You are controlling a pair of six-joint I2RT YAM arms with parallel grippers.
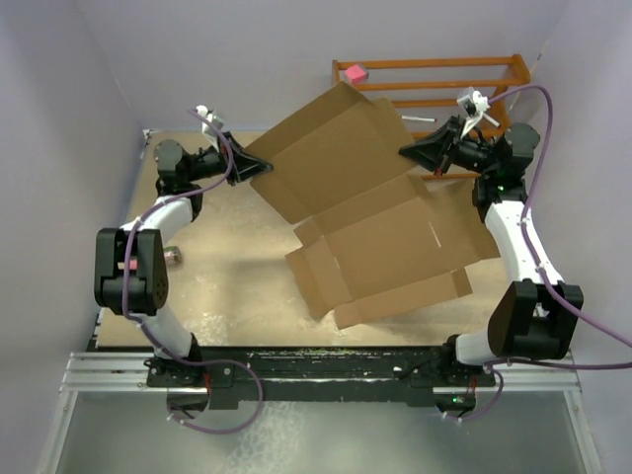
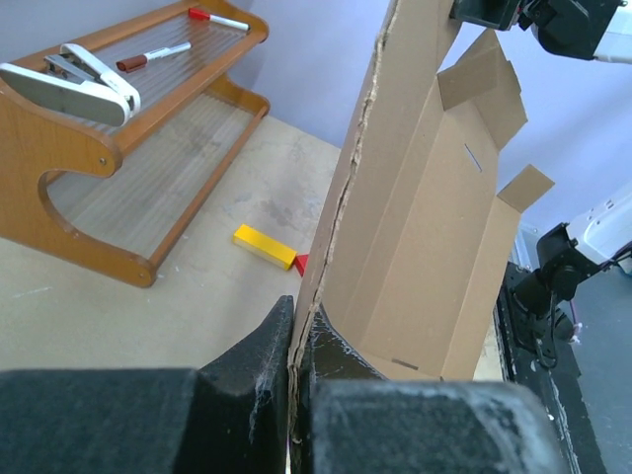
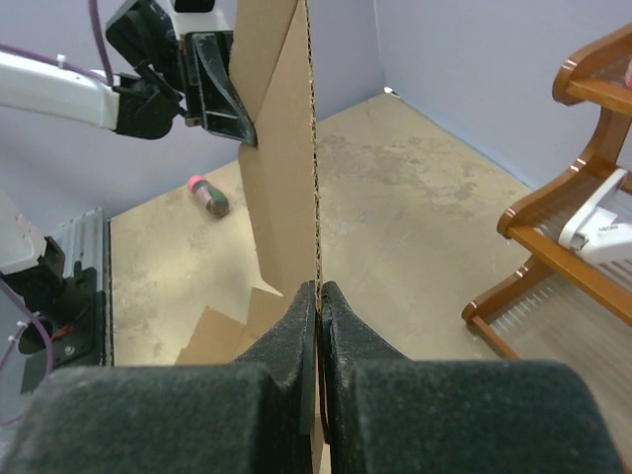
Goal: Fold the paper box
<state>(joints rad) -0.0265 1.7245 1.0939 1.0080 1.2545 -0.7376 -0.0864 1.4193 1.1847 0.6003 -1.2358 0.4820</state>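
**Both grippers clamped on the paper box, left of the rack**

Left gripper (image 1: 255,166): jaws pinching the left corner of the paper box (image 1: 365,212), well left of the wooden rack (image 1: 434,79). The box is opened out with flaps loose, tilted, and held up between the two arms. In the top view its far corner overlaps the rack's left end. Right gripper (image 1: 413,150): jaws pressed onto the box's right edge, just in front of the rack. Yellow block (image 2: 264,246) lies on the table near the rack's foot. Stapler (image 2: 69,79) sits on the rack's top shelf.

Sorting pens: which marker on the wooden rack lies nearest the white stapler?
The brown-capped white marker, beside the stapler; the red-capped marker lies farther.
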